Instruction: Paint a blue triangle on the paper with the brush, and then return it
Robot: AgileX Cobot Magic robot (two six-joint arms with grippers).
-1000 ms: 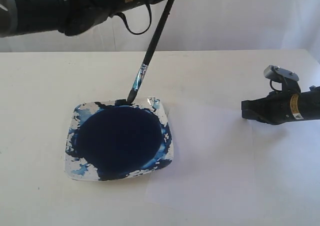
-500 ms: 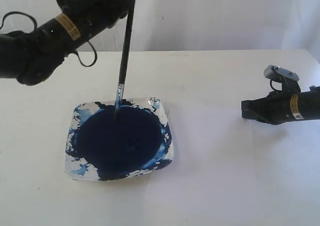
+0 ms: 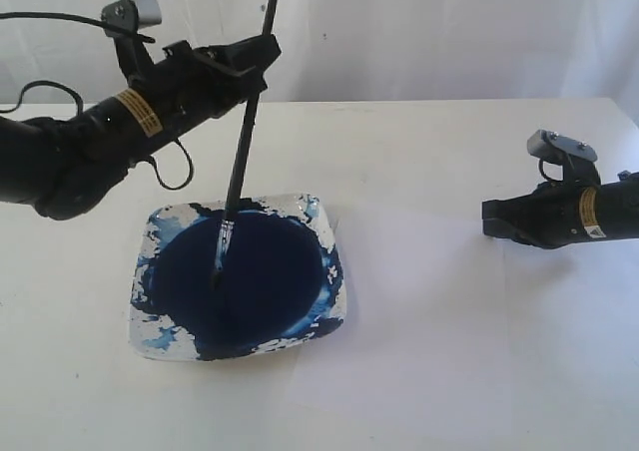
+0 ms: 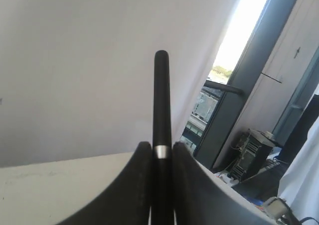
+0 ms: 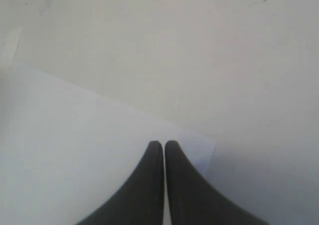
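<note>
My left gripper [image 3: 258, 54] is shut on the upper handle of the brush [image 3: 235, 187], which stands nearly upright. Its bristle tip dips into the dark navy paint pool [image 3: 270, 281] of the paint-smeared white dish [image 3: 160, 336]. In the left wrist view the black handle [image 4: 161, 100] rises between the fingers of the left gripper [image 4: 161, 148]. The paper [image 3: 429, 281] lies on the table right of the dish, plain white. The blue triangle is out of view. My right gripper [image 3: 487, 220] hovers shut and empty at the paper's right. In the right wrist view the right gripper [image 5: 163, 144] is near a corner of the paper [image 5: 75, 135].
The white tabletop [image 3: 107, 216] stretches around the dish and paper. A white wall [image 3: 449, 32] backs the table. In the left wrist view a dark window frame [image 4: 239, 85] and equipment [image 4: 251, 150] stand beyond the table's end.
My left arm has swung back to the left. The brush has gone from leaning over the dish's far rim to nearly upright, its tip now in the paint pool. The right arm has not moved.
</note>
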